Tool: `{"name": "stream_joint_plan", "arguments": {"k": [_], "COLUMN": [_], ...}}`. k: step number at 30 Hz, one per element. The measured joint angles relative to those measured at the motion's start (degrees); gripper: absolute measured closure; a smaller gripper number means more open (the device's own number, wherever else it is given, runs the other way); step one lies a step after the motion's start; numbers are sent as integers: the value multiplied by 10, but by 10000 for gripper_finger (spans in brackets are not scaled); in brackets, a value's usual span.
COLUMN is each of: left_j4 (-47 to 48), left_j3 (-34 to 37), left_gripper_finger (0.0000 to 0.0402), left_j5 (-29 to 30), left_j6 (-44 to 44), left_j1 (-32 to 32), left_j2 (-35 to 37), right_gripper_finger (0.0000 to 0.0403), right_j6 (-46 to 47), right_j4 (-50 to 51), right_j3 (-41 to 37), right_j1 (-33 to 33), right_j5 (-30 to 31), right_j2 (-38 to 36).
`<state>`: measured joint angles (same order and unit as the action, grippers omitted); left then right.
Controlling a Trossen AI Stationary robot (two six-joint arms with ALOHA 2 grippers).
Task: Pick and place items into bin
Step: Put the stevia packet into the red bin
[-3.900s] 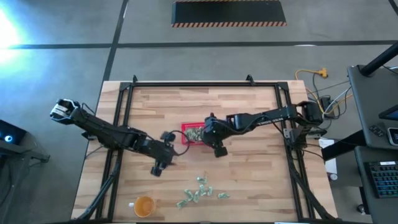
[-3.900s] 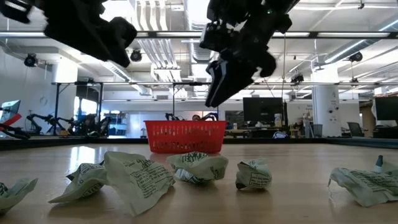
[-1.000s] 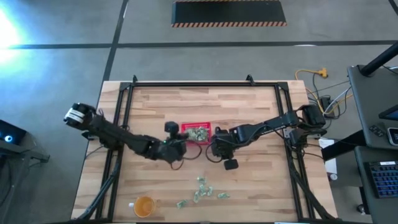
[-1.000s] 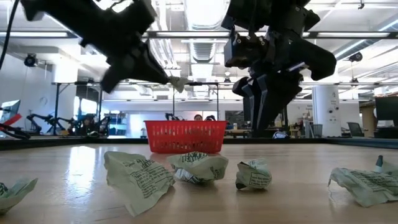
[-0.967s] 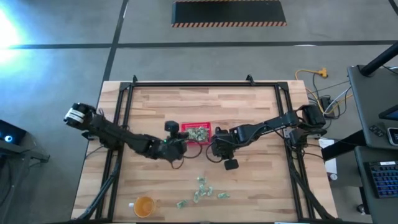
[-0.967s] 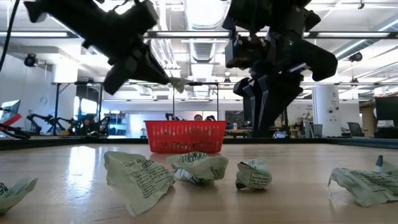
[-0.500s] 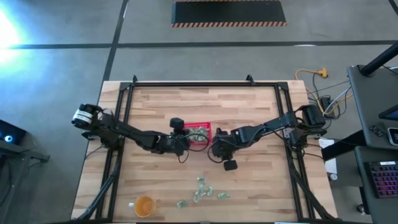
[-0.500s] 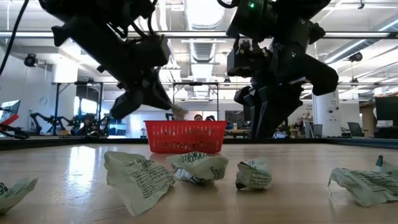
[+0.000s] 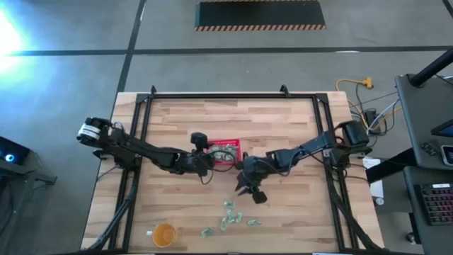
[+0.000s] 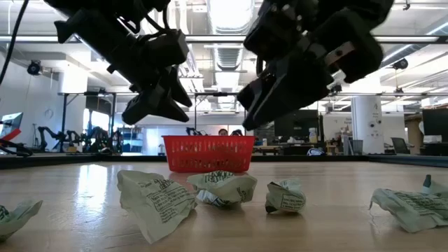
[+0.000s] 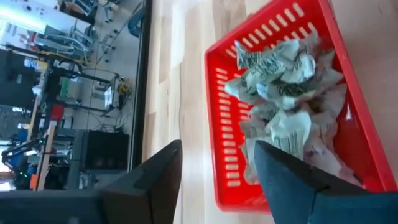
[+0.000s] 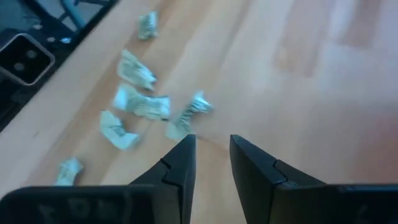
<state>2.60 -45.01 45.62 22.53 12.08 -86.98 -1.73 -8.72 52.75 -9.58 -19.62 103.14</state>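
Our left gripper (image 9: 209, 164) sat spread wide and empty at the left edge of the red basket (image 9: 228, 146), which fits a drop into the packets in the basket (image 11: 283, 118). Our right gripper (image 9: 242, 187), fingers parted and holding nothing, tipped down toward the loose packets (image 9: 229, 214) near the table's front edge, probably lining up our next pick.

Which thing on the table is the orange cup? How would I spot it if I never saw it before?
Look down on the wooden table and find the near edge, the side farthest from the red basket. The orange cup stands near that edge's left corner, left of the scattered green-and-white packets. It is the only round, orange thing; the packets are crinkly and pale.
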Motion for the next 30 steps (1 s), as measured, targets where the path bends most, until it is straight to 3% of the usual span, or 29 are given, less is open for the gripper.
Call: {"name": "stream_joint_plan", "arguments": {"k": [16,30], "left_j4": [135,162], "left_j3": [2,4], "left_gripper_finger": [211,211], "left_j5": [0,-3], "left_j6": [-137,-163], "left_j1": [12,31], "left_j2": [156,200], "right_gripper_finger": [249,212], "right_j6": [47,80], "right_j4": [-173,-172], "right_j3": [-43,-14], "right_j1": [-19,-33], "right_j5": [5,1], "right_j2": [59,112]}}
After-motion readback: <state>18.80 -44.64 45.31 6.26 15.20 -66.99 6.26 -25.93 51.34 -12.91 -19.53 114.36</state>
